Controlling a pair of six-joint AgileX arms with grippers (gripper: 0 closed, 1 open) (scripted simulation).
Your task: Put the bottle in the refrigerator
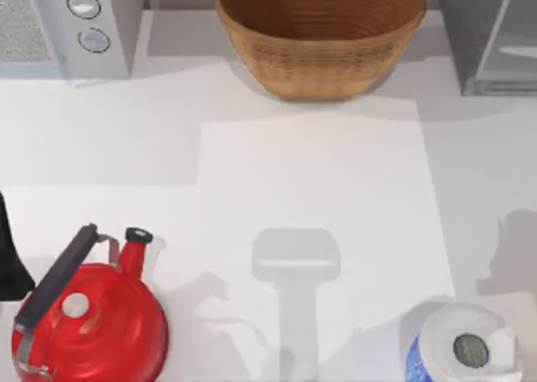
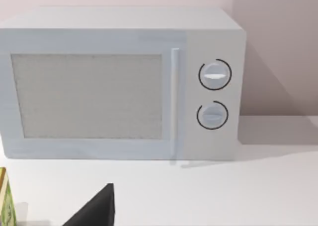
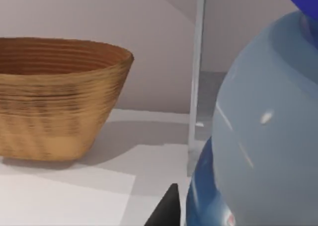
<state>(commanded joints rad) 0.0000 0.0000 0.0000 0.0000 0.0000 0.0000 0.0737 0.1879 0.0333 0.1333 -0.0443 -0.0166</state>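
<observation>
The bottle sat hard up against the right wrist camera. It had a clear, rounded plastic shoulder with a small glint on it, a round blue cap above and the blue edge of its label below. My right gripper was clenched on the bottle, one dark tip lying against the label. The bottle faced the table's far right corner, between the basket and the refrigerator.

At the near edge of the table, the blue-wrapped paper roll stood upright on the right. The red kettle stood on the left with its lid on and its dark handle tilted over it. My left arm was parked at the left edge beside the kettle. A dark part of my left gripper showed in the left wrist view, and I could not tell whether that claw was released or clenched. A green-and-yellow sliver lay beside it, too cut off to name.

Farther back, at the middle, the wicker basket showed bare woven coils inside. At the far right stood the refrigerator, dark grey with a paler glassy panel; its inside could not be made out. The white microwave with two round knobs stood at the far left, door shut.
</observation>
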